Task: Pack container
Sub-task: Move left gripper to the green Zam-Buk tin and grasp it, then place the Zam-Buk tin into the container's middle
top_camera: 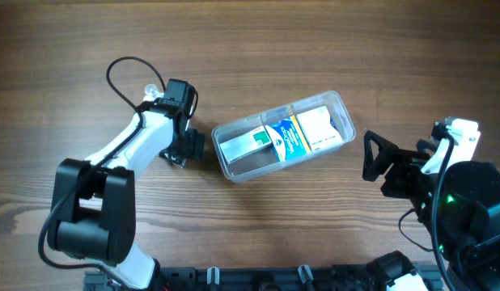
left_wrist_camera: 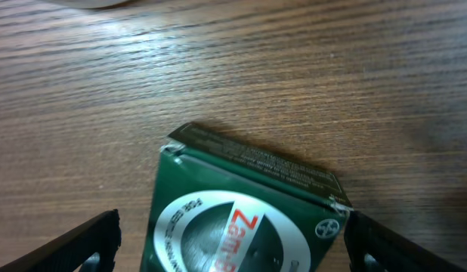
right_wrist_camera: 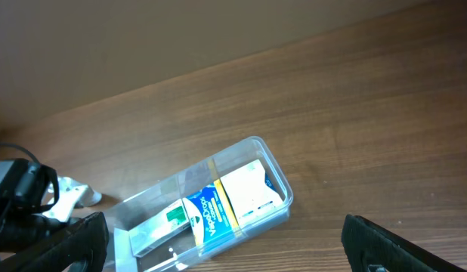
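Observation:
The clear container lies at mid-table, tilted, and also shows in the right wrist view. Inside it lie a green-and-white box, a blue VapoDrops box and a white box. My left gripper is just left of the container. In the left wrist view it is open, with a dark green Zam-Buk box lying on the table between its fingers. That box is hidden under the gripper in the overhead view. My right gripper is open and empty, right of the container.
The wooden table spreads all round. The left arm's black cable loops at the back left. The right arm's base fills the front right corner. The left arm shows at the right wrist view's left edge.

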{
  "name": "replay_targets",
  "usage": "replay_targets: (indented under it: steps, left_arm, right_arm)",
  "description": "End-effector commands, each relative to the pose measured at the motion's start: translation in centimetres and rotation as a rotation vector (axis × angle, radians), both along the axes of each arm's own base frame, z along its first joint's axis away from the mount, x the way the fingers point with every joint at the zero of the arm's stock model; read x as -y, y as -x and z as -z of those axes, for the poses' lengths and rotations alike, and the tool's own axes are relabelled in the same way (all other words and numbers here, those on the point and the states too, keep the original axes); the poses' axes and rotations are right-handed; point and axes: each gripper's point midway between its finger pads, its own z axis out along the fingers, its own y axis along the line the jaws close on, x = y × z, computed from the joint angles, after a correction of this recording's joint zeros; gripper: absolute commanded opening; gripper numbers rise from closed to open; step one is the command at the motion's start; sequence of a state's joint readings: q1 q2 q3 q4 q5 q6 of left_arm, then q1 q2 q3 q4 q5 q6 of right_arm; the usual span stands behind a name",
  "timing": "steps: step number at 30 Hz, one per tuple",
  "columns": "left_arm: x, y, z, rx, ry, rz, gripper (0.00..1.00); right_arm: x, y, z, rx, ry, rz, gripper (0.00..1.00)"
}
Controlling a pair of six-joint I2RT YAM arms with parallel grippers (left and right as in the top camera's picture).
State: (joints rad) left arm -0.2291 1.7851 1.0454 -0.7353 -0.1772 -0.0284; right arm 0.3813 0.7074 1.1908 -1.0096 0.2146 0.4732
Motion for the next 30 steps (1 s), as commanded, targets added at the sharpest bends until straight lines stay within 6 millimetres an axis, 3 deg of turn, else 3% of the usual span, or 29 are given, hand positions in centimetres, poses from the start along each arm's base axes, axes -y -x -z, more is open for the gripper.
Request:
replay_targets:
  steps: [1,4,5,8,12,14,15,17,20,21,23,25,28,30]
  left_arm:
    - [0.6,0.0,0.8,-0.034,0.03,0.051,0.94]
    - [0.6,0.0,1.0,-0.039,0.028,0.051,0.83]
    - [0.5,-0.1,0.7,-0.031,0.023,0.05,0.72]
    - [0.5,-0.2,-0.9,-0.015,0.019,0.051,0.63]
    - [1.2,-0.8,-6.1,0.06,0.035,0.067,0.56]
    - [2.3,-1.2,-10.2,0.139,0.055,0.095,0.56]
    - [3.3,-1.5,-12.9,0.207,0.073,0.12,0.56]
    - [5.2,-1.8,-16.5,0.311,0.109,0.169,0.54]
    - [8.9,-1.9,-20.1,0.448,0.17,0.264,0.56]
    - [11.4,-1.8,-21.2,0.501,0.204,0.322,0.56]
    - [15.4,-1.9,-21.8,0.556,0.253,0.409,0.57]
    - [18.9,-2.1,-21.1,0.576,0.284,0.473,0.57]
    - [23.4,-2.5,-17.7,0.548,0.297,0.547,0.59]
    - [26.3,-2.5,-13.6,0.492,0.283,0.603,0.63]
  right_arm:
    - [0.4,-0.1,-0.3,0.008,0.006,0.019,1.0]
    - [0.4,-0.1,-0.3,0.008,0.006,0.019,1.0]
    - [0.4,-0.1,-0.3,0.008,0.006,0.019,1.0]
    - [0.4,-0.1,-0.3,0.008,0.006,0.019,1.0]
    - [0.4,-0.1,-0.3,0.008,0.006,0.019,1.0]
    - [0.4,-0.1,-0.3,0.008,0.006,0.019,1.0]
    - [0.4,-0.1,-0.3,0.008,0.006,0.019,1.0]
    - [0.4,-0.1,-0.3,0.008,0.006,0.019,1.0]
    - [0.4,-0.1,-0.3,0.008,0.006,0.019,1.0]
    - [0.4,-0.1,-0.3,0.008,0.006,0.019,1.0]
    - [0.4,-0.1,-0.3,0.008,0.006,0.019,1.0]
    - [0.4,-0.1,-0.3,0.008,0.006,0.019,1.0]
    - [0.4,-0.1,-0.3,0.008,0.006,0.019,1.0]
    - [0.4,-0.1,-0.3,0.008,0.006,0.019,1.0]
